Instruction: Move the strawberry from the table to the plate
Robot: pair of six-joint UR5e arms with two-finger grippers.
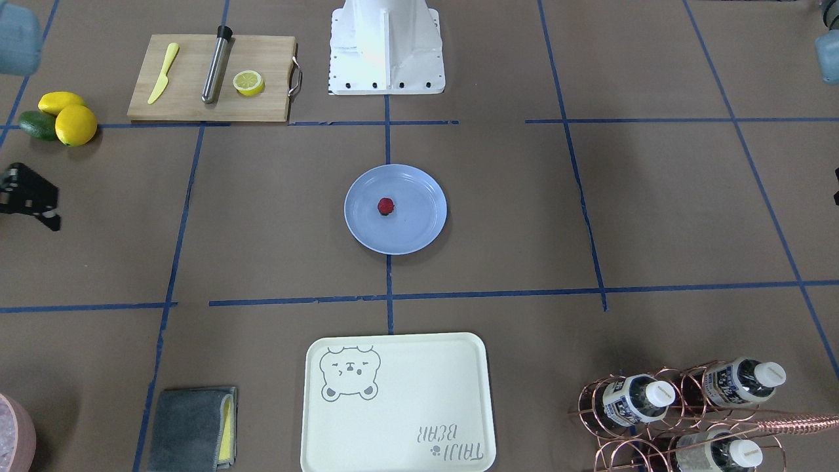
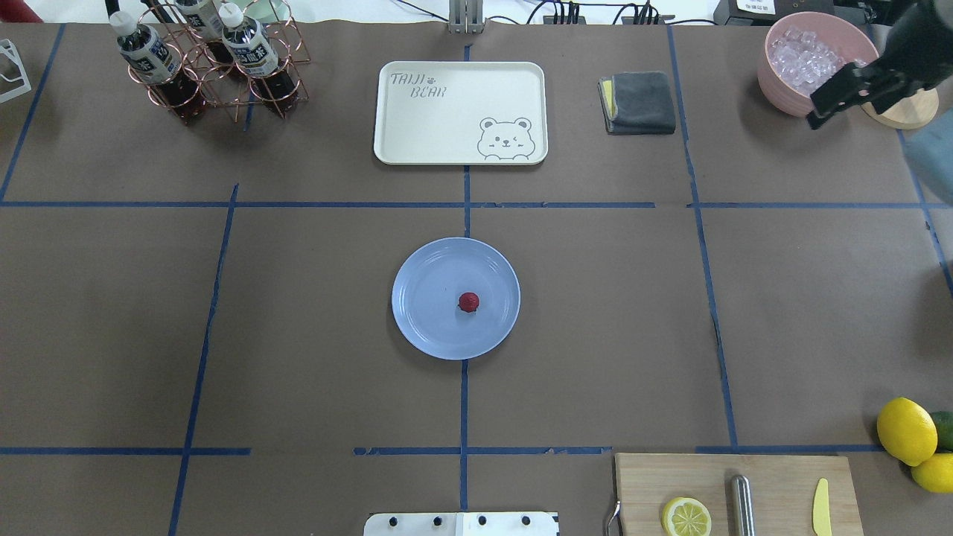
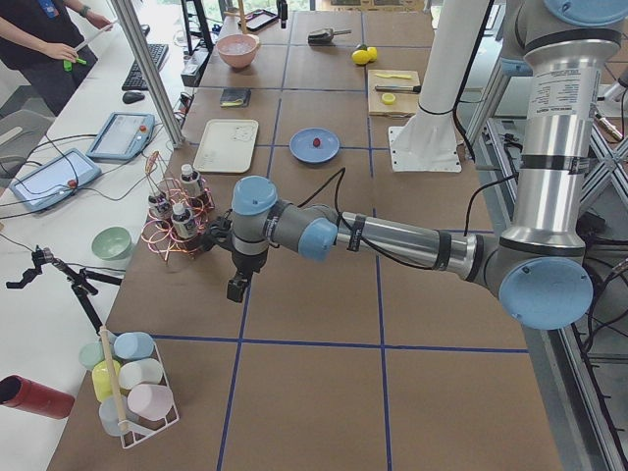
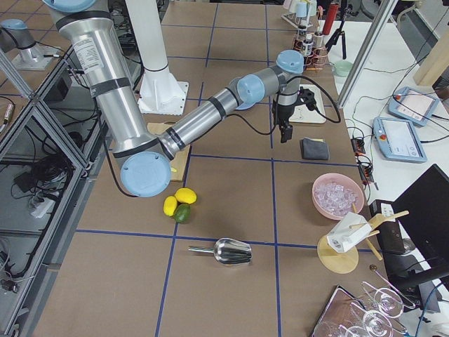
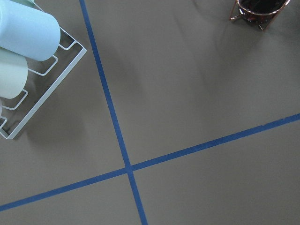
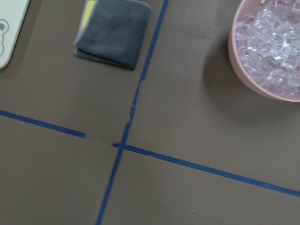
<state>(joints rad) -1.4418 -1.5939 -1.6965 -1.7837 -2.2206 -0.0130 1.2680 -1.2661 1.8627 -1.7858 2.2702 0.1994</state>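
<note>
Strawberry (image 2: 468, 301) lies on plate (image 2: 424, 327), near centre; placement looks done, nothing left. My left gripper (image 3: 236, 289) and right gripper (image 2: 817, 115) sit well apart from it; both spread open.

From my overhead feed: strawberry (image 2: 468, 301) sits on the plate (image 2: 424, 283), middle of the table (image 2: 298, 335). Going from the plate: tray (image 2: 447, 119) at 12 o'clock, cloth (image 2: 640, 100) at 1, ice bowl (image 2: 774, 67) at 2, cutting board (image 2: 782, 476) at 4, bottle rack (image 2: 223, 82) at 10.

Plate (image 2: 424, 316), tray (image 2: 432, 126), board (image 2: 782, 484) on table (image 2: 298, 335)
</note>
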